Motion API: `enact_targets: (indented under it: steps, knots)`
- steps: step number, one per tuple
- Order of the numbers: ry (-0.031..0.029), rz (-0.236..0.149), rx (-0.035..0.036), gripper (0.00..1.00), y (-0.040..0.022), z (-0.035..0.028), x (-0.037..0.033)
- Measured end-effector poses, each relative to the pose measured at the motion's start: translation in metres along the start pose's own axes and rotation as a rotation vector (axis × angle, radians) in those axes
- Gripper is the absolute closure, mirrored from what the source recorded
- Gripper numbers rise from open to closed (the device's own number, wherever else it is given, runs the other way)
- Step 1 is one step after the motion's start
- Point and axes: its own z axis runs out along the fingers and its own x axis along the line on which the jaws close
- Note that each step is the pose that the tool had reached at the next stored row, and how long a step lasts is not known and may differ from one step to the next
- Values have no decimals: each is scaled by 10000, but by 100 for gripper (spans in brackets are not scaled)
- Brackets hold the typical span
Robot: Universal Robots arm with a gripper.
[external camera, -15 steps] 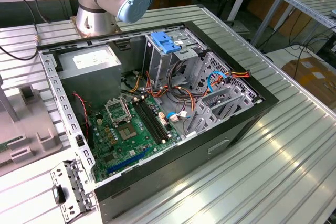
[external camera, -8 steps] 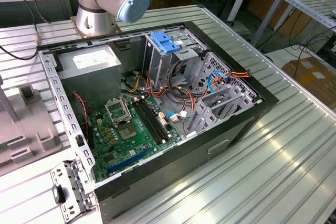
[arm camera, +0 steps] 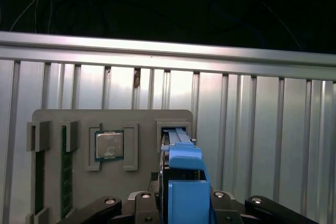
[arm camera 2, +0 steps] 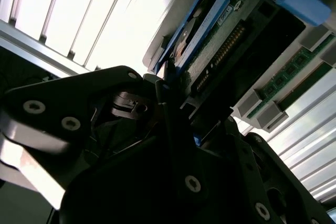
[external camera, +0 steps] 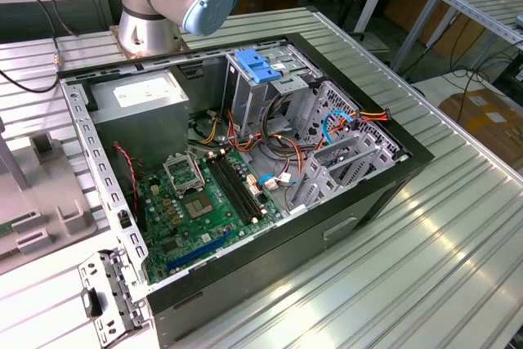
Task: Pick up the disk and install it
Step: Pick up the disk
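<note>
Ribbed alu table [arm camera: 252,129]: gripper [arm camera: 181,201] clamps disk [arm camera: 186,174] at grey tray [arm camera: 79,120].

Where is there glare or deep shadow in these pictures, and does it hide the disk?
Second wrist view: the table is washed out white and the gripper is a dark silhouette, but the disk shows well. First wrist view: black beyond the table, disk evenly lit. Exterior view: even light, mild sheen on the table.

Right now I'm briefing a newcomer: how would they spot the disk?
In the first wrist view, find the grey fixture tray on the ribbed aluminium table. The disk stands on edge in the tray's end slot, beside the processor chip; nothing else there has bright blue plastic rails.
</note>
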Motion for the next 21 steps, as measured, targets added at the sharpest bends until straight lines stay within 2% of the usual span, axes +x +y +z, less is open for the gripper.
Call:
enact_targets:
  steps: [21]
  knots:
    - [0,0,1,63,5,-119,-4]
